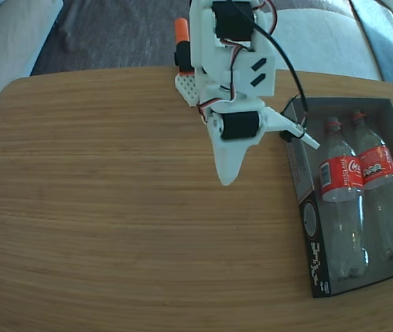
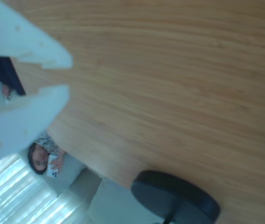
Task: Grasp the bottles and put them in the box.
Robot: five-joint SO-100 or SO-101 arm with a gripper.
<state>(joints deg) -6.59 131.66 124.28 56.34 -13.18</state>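
Since both bottles lie side by side inside the box, count the job as likely done. If lifting one, pinch by the red label: light, smooth, easy to squash. Note gripper spread apart, holding nothing; box's right edge cut off, wrist view blurry.

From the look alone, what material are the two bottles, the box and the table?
The two clear bottles with red labels: seemingly thin, glossy plastic, see-through. The shallow dark grey box: probably matte cardboard, with white print on its black side. The table: wood or wood-look laminate, showing straight grain.
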